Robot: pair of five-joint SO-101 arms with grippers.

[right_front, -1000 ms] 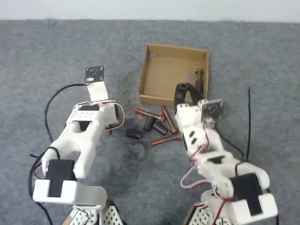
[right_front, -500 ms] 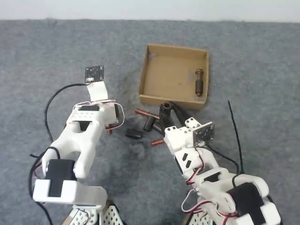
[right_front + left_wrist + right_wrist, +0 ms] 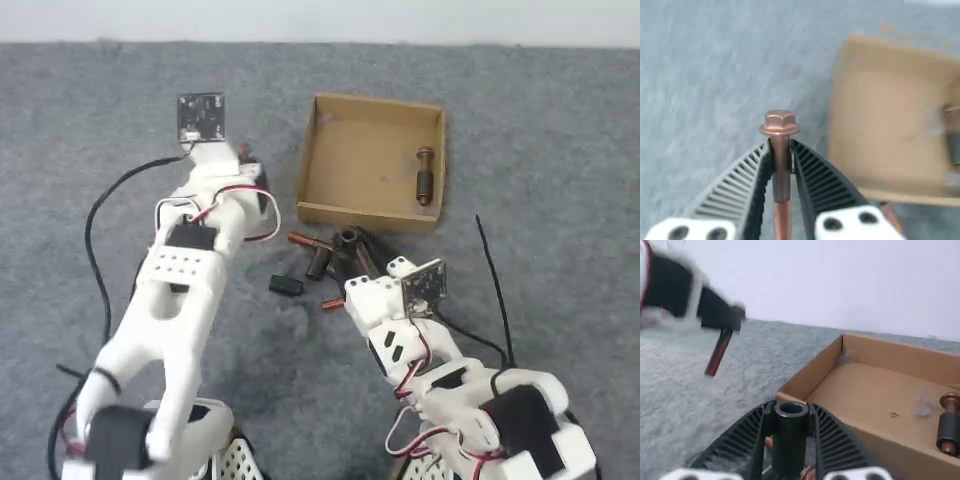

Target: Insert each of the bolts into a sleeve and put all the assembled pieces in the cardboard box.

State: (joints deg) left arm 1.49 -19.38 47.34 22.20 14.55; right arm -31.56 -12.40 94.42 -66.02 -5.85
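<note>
My left gripper (image 3: 780, 145) is shut on a copper bolt (image 3: 779, 125), hex head past the fingertips, held above the carpet left of the cardboard box (image 3: 365, 160). In the high view this gripper (image 3: 245, 156) sits beside the box's left wall. My right gripper (image 3: 790, 412) is shut on a black sleeve (image 3: 789, 432), upright with its bore facing up, just in front of the box's near wall (image 3: 812, 377). In the high view the right gripper (image 3: 349, 240) stands over the pile of loose parts. One assembled bolt and sleeve (image 3: 425, 176) lies inside the box.
Loose parts lie on the grey carpet in front of the box: a copper bolt (image 3: 302, 240), a black sleeve (image 3: 318, 262), another sleeve (image 3: 285, 285) and a bolt end (image 3: 332, 303). The other arm's gripper with its bolt (image 3: 717, 356) hangs off in the right wrist view.
The left arm has stretched away toward the box's left side, carrying its bolt. The right gripper drew back from the box's edge to the pile still shut on a black sleeve.
</note>
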